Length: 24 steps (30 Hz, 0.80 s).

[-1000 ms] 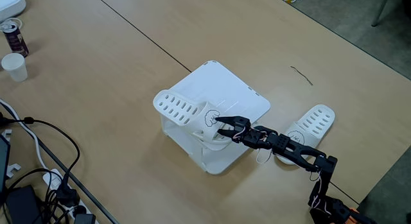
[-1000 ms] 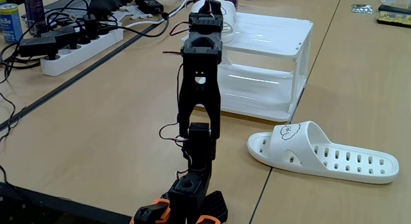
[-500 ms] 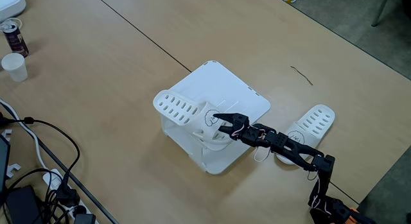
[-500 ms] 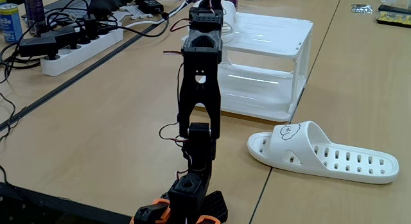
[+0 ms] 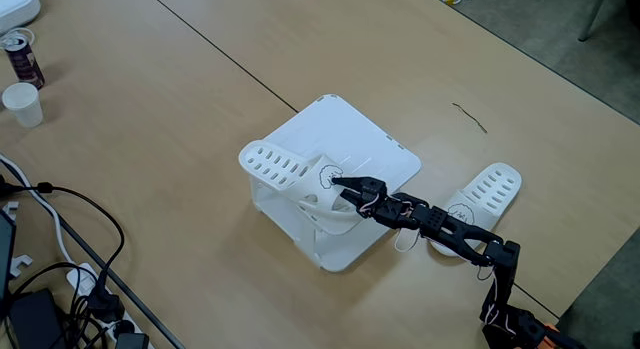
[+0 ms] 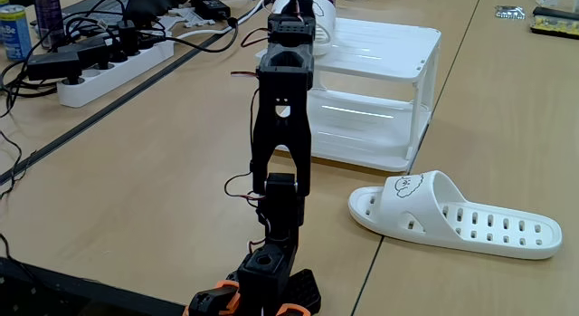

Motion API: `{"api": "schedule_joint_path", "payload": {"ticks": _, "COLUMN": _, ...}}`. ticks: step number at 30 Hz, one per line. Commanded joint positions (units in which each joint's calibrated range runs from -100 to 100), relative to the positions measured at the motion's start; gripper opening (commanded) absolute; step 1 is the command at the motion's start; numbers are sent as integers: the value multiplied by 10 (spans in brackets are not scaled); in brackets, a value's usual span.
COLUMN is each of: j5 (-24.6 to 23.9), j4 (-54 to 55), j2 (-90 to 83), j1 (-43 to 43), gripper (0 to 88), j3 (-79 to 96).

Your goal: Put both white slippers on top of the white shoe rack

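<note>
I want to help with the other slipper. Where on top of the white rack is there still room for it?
The shoe rack top is bare on its far and right part in the high fixed view, beside the slipper and gripper crowding its left front. The second slipper lies on the table.

We list one slipper (image 5: pixel 290 179) lying on the shoe rack (image 5: pixel 375 154) toward its left edge in a fixed view, the gripper (image 5: pixel 340 186) at its strap, the other slipper (image 5: pixel 488 194) on the table (image 5: pixel 150 109) right of the rack.
</note>
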<state>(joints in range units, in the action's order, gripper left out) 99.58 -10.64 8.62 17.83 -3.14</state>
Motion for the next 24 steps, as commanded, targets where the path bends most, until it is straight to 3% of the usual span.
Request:
{"api": "schedule_joint_path", "payload": {"ticks": 1, "j5": 4, "j4": 6, "j2": -21, "j1": -15, "gripper": 7, "j3": -46}}
{"api": "schedule_joint_path", "payload": {"ticks": 24, "j5": 4, "j4": 1, "j2": -87, "j1": -16, "gripper": 7, "j3": -38}}
